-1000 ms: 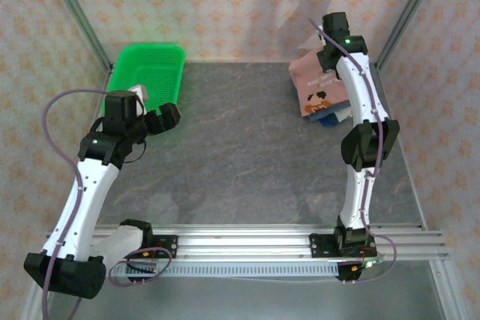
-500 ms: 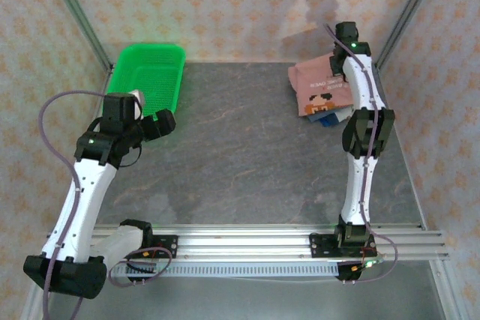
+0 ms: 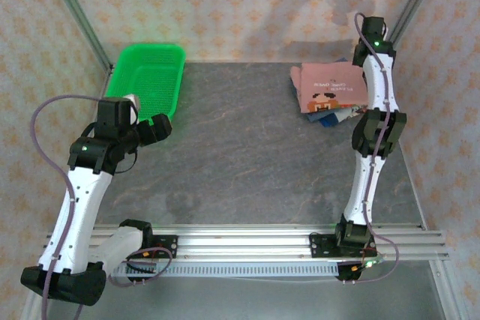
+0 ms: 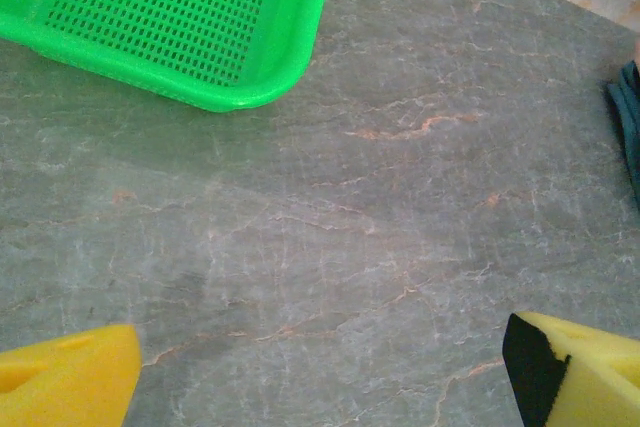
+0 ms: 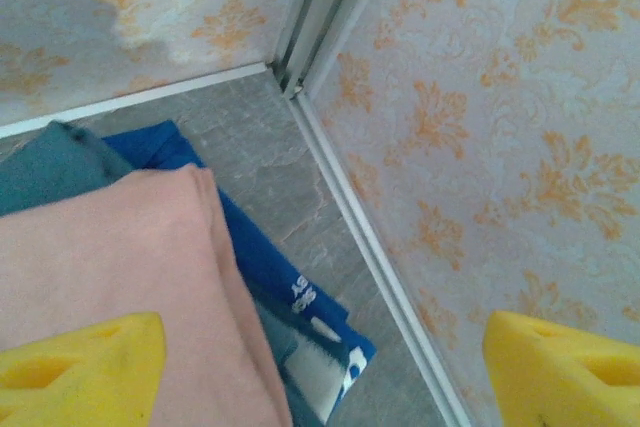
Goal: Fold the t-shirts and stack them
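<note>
Seeing a pink shirt (image 3: 330, 88) lying folded flat at the far right of the table (image 3: 247, 155), printed side up, close to the back wall (image 3: 247, 13). Spotting a blue shirt (image 3: 334, 118) under it, poking out at the near edge. Noting the right claw (image 5: 320, 372) up by the far right corner, above the stack's edge, yellow pads (image 5: 80, 367) spread wide, pinching nothing. From the right wrist, looking down on pink cloth on top of blue layers, with teal cloth (image 5: 55, 162) sticking out at the far side and brighter blue with white print along the side nearest the metal frame rail (image 5: 370, 237). Cannot tell if one blue shirt or two. Logging the left claw (image 3: 161, 127) on the left half, hanging over bare table just beside the near end of a green basket (image 3: 146, 73), spread wide too, gripping nothing, well apart from both shirts. From the left wrist, catching the basket's corner at top left and a sliver of teal cloth at the far right edge.
</note>
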### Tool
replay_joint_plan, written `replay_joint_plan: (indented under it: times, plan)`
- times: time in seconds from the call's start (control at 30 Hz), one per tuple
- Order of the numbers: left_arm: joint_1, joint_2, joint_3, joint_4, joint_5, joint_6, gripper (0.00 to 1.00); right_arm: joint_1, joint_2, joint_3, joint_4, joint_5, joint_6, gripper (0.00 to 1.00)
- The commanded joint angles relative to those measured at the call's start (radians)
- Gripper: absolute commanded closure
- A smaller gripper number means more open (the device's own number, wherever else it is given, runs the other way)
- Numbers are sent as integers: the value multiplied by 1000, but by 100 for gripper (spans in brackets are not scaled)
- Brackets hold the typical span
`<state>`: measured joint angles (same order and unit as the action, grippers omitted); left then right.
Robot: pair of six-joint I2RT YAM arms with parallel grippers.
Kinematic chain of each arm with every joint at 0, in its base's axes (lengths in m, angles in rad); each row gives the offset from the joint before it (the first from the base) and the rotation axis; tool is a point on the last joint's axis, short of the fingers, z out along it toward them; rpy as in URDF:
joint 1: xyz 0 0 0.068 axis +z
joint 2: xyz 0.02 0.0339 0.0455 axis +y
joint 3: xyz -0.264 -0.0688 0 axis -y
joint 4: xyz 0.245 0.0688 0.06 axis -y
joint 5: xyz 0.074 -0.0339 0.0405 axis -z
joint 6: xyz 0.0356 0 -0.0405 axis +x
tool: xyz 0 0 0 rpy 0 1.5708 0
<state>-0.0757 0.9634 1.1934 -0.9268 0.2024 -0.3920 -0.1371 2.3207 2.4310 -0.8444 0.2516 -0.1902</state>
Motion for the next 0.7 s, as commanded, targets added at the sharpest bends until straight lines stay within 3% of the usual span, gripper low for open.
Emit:
replay_joint_plan:
  times: [0.0,0.13,0.3,0.4,0.53,0.67]
  plan:
    - [10,-26,-17,71,6,-31,5,7,-206,-88,-67,-85,75,16]
    - [11,-77,-57,175,-43,-42,3,10,-492,-473,19,-199,99,14]
    - [13,-170,-185,268,-258,-31,0,7,-1053,-1187,312,-299,193,0]
    - [19,-226,-339,411,-399,8,0,7,-1338,-1580,512,-357,282,1]
    - [27,-224,-567,676,-530,106,0,8,-1473,-1885,723,-302,338,1]
    - [32,-203,-778,1030,-565,205,0,7,-1408,-2065,1013,-250,339,1]
